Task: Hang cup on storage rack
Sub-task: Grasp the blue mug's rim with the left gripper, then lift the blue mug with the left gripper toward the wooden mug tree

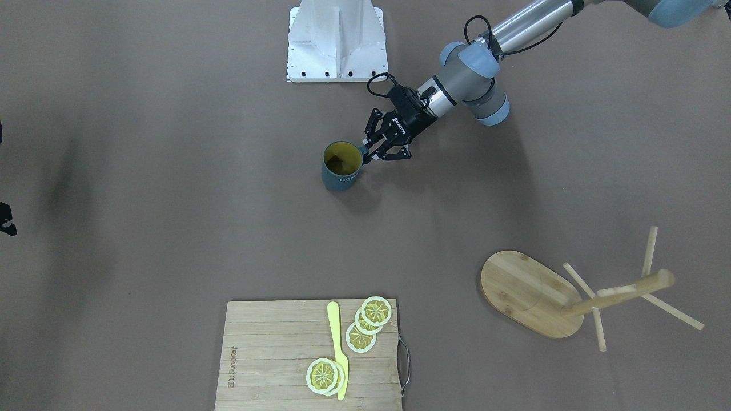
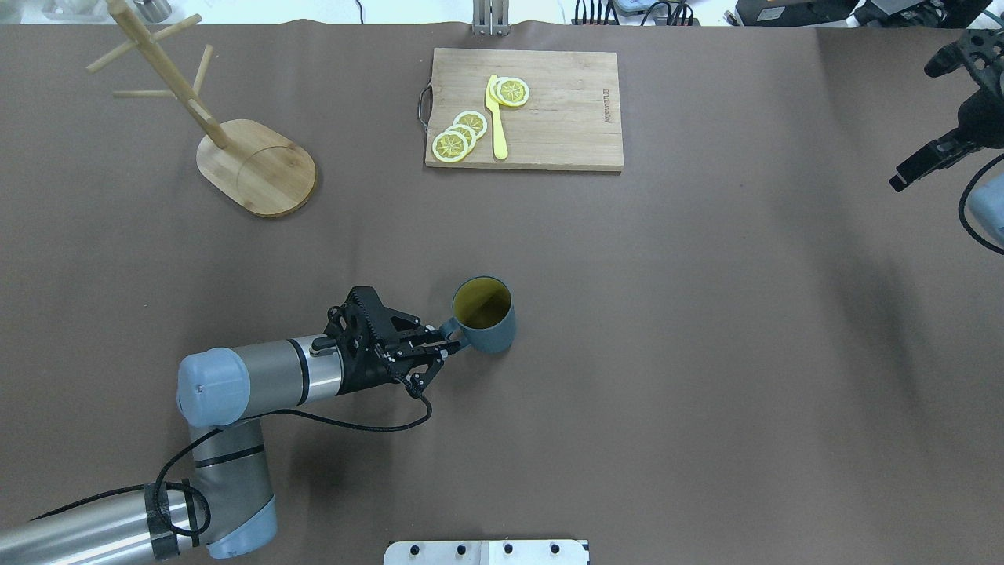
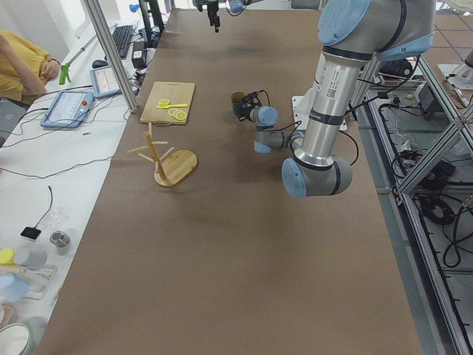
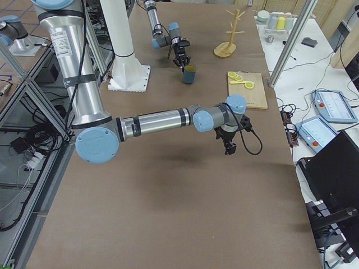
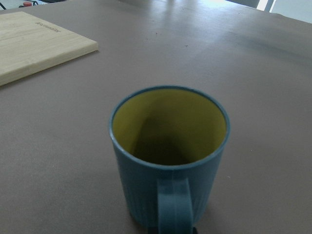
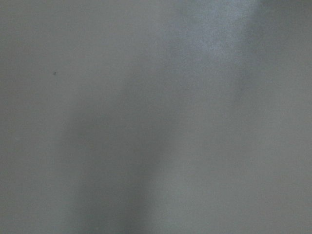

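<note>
The dark teal cup [image 2: 488, 328] with a yellow-olive inside stands upright mid-table, and shows too in the front view [image 1: 341, 178] and large in the left wrist view [image 5: 168, 195]. Its handle points toward my left gripper [image 2: 449, 345], which reaches in low from the side and is shut on the handle [image 1: 367, 153]. The bamboo storage rack [image 2: 255, 166] stands at the far left, its pegs bare; it also shows in the front view [image 1: 528, 292]. My right gripper [image 2: 916, 124] hangs open and empty over the table's far right edge.
A slatted cutting board [image 2: 549, 118] with lemon slices [image 2: 459, 135] and a yellow knife [image 2: 496, 118] lies at the far middle. The robot's white base plate [image 1: 337, 45] sits at the near edge. The right wrist view shows only bare table.
</note>
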### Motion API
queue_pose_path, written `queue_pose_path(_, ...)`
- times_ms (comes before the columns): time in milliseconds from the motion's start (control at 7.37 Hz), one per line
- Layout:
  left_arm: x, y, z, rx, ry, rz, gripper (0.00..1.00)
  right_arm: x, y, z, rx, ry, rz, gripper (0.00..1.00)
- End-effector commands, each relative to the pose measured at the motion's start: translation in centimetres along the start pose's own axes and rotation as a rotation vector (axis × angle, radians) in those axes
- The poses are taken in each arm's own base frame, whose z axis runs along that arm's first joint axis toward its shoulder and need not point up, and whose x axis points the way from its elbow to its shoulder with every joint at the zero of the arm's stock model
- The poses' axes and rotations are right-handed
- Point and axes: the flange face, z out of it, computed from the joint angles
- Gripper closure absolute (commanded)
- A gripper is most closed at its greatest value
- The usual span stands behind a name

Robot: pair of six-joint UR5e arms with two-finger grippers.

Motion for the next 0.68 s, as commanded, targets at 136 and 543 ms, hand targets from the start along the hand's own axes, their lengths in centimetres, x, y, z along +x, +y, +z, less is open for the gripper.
queue_pose_path(136, -2.7, -1.5, -3.9, 0.185, 0.012, -0.279, 1.00, -0.2, -0.1, -0.3, 0.006, 0.000, -0.003, 0.00)
queue_pose_path(543, -7.5, -2.6, -8.2, 0.536, -0.144, -0.578, 1.00, -0.3, -0.2, -0.4, 0.008, 0.000, 0.000, 0.00)
